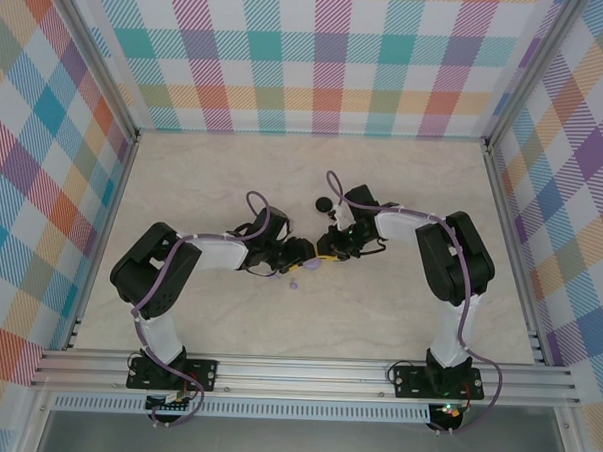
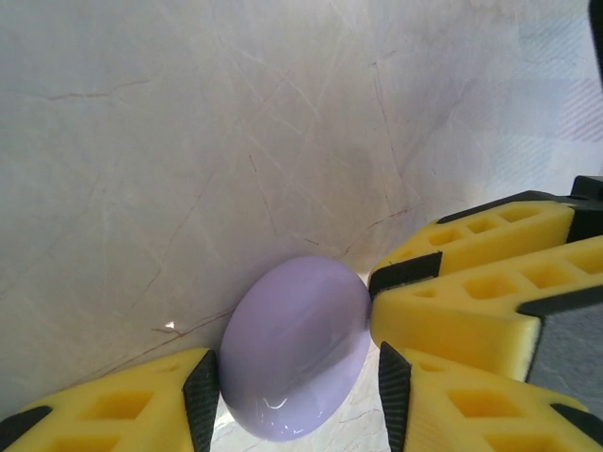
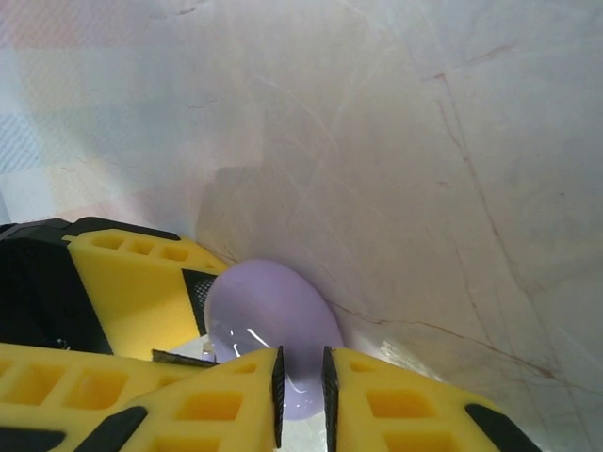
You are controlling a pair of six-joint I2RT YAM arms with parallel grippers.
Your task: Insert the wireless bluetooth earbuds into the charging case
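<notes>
**Opening stage, nothing inserted yet**

Top view: left gripper (image 1: 305, 256) and right gripper (image 1: 327, 251) meet tip to tip in the middle of the table (image 1: 228, 313). A round black case (image 1: 325, 203) sits just beyond them, untouched. A tiny lavender thing, likely a bud (image 1: 294, 283), lies on the table just on the near side of the tips; it is too small to be sure. Black buds can't be made out.

Left wrist: the left gripper is closing around the lavender case (image 2: 297, 348), with the left pad at its side and a gap still before the right pad. The lid looks closed, with the glossy shell facing the camera. Can't tell if the case rests on the table or hangs just above it. The right gripper's two fingers come in from the right, tips against the case's upper right edge.

Right wrist: the right gripper is clenched, with only a thin slit between the pads, and its tips are at the case's rim. Can't tell whether it nips anything. A left finger (image 3: 132, 282) flanks the case.

Judgement: the step in hand looks like prying the lid open, with the left arm bracing. The next move calls for the right tips to catch the seam and lift. The smooth shell must not slip from the left grip. After that, fetch the bud.
</notes>
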